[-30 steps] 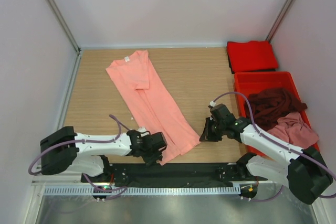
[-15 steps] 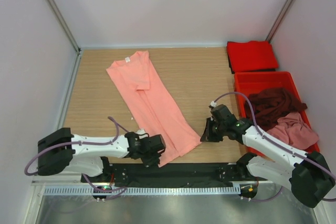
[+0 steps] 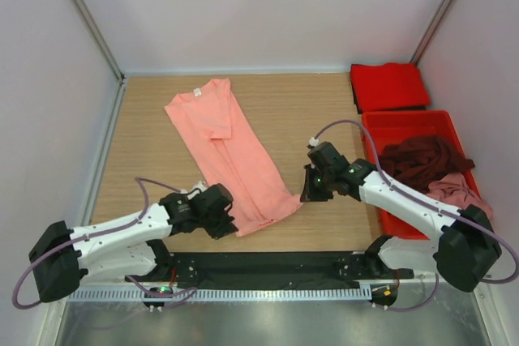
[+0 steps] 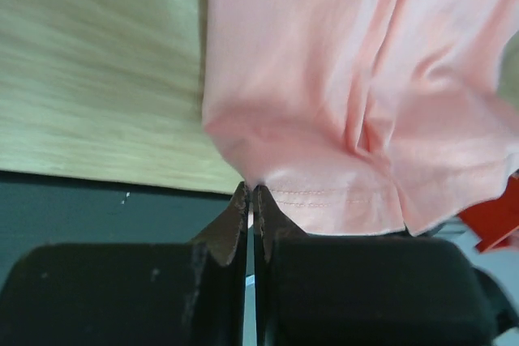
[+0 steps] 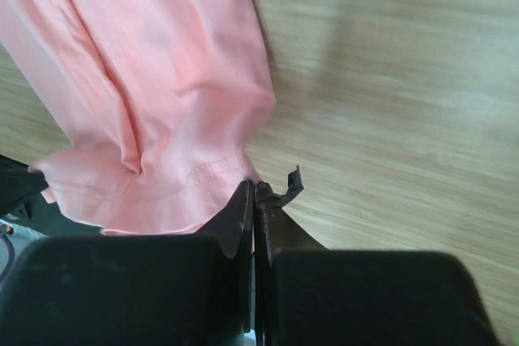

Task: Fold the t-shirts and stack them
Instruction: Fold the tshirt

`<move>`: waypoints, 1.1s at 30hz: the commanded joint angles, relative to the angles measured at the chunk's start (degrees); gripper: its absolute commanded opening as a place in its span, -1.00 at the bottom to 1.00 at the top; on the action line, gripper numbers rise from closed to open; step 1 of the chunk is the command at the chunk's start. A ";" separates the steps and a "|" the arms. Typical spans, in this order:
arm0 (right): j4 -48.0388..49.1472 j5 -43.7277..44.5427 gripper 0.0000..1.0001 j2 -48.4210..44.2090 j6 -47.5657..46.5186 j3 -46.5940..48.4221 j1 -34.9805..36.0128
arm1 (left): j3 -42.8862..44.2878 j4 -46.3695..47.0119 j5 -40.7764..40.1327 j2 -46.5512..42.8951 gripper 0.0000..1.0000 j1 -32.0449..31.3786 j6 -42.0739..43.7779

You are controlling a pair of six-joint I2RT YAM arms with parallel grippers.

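Observation:
A salmon-pink t-shirt (image 3: pixel 231 147), folded into a long strip, lies slanted across the wooden table, collar at the far left. My left gripper (image 3: pixel 228 224) is shut on the left corner of its near hem (image 4: pixel 324 200); the jaws (image 4: pixel 252 190) meet on the cloth's edge. At the hem's right corner my right gripper (image 3: pixel 305 192) is shut as well, and the stitched hem (image 5: pixel 203 176) runs into its closed jaws (image 5: pixel 255 188). A bright red t-shirt (image 3: pixel 389 85) lies folded at the back right. A dark maroon shirt (image 3: pixel 422 164) and a dusty pink one (image 3: pixel 458 192) sit crumpled in the bin.
The red plastic bin (image 3: pixel 405 117) stands along the right side, just beyond my right arm. A black strip (image 3: pixel 276 265) runs along the table's near edge in front of the hem. White walls close the table on the left, back and right.
My left gripper has shut on the hem's left corner. Both grippers have moved away from the near edge and to the left, and the hem has come up the table with them.

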 commanded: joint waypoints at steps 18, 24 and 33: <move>-10.10 3.76 -0.98 44.38 -21.27 61.78 -2.06 | 21.14 -8.03 10.43 13.80 -0.99 48.15 40.29; -12.12 0.50 -0.98 55.01 -24.18 75.32 -3.65 | 25.01 -2.67 17.64 22.67 -0.99 55.47 42.58; -9.06 -2.50 -0.98 63.55 -25.41 86.67 -5.76 | 31.42 -0.11 22.47 30.95 -0.99 62.32 44.42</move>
